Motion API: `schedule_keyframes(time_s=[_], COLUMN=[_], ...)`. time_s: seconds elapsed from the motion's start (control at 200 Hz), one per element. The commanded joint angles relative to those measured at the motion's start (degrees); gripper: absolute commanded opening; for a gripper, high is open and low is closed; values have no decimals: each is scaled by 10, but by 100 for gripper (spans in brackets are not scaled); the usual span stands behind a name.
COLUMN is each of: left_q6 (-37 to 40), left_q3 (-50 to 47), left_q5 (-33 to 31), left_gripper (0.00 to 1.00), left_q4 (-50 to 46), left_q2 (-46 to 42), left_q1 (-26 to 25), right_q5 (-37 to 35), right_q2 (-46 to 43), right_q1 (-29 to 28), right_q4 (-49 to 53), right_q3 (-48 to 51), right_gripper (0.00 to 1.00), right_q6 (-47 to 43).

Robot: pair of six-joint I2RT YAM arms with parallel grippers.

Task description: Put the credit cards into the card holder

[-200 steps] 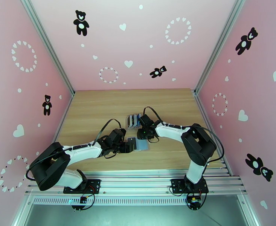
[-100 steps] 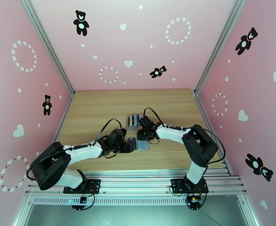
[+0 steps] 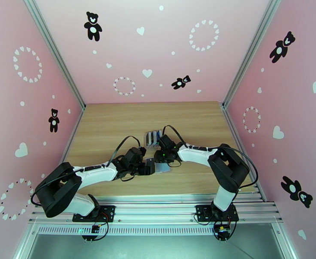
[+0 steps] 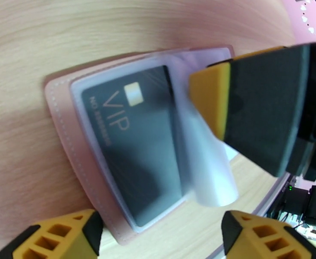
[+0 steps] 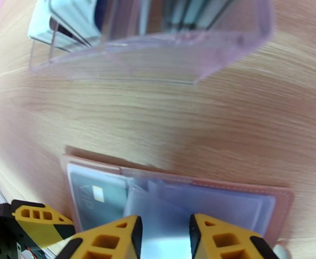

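Note:
The card holder (image 4: 78,139) lies open on the wood, tan-pink, with clear sleeves inside. A dark card marked VIP (image 4: 132,143) sits in its left sleeve. My left gripper (image 4: 162,238) is open at the holder's near edge, fingertips on either side and nothing pinched. My right gripper (image 5: 165,236) hovers over the holder's (image 5: 244,191) middle sleeves, jaws narrowly apart. One of its fingers (image 4: 252,113) has a clear sleeve leaf (image 4: 209,169) curled up against it. From above, both grippers, left (image 3: 148,165) and right (image 3: 162,155), meet over the holder (image 3: 162,168). Light blue and grey credit cards (image 5: 71,14) stand in the slotted stand.
The slotted stand (image 3: 152,137) is just behind the holder, close to my right wrist; up close it looks like clear plastic (image 5: 158,61). Bare wooden table (image 3: 114,121) extends left, right and back to the pink walls.
The right gripper has slid a little left and nearer, further over the holder. The left gripper's jaws have widened slightly; that arm has stayed in place.

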State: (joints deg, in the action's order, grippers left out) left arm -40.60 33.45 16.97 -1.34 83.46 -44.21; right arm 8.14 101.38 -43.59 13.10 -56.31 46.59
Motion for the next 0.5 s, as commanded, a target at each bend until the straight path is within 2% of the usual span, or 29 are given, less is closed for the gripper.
schedule_keyframes(time_s=[0.0, 0.18, 0.496], left_q6=[6, 12, 6], left_q3=[2, 6, 1], left_q5=[30, 33, 32], left_gripper=[80, 86, 87], left_q4=[43, 37, 46], left_q2=[-20, -14, -13], left_q1=[-6, -7, -6], right_q5=[38, 60, 85], right_q2=[-4, 0, -6], right_q1=[-7, -9, -18], right_q4=[-10, -41, -84], right_q3=[22, 32, 47], right_gripper=[36, 36, 36], right_q6=[24, 44, 76])
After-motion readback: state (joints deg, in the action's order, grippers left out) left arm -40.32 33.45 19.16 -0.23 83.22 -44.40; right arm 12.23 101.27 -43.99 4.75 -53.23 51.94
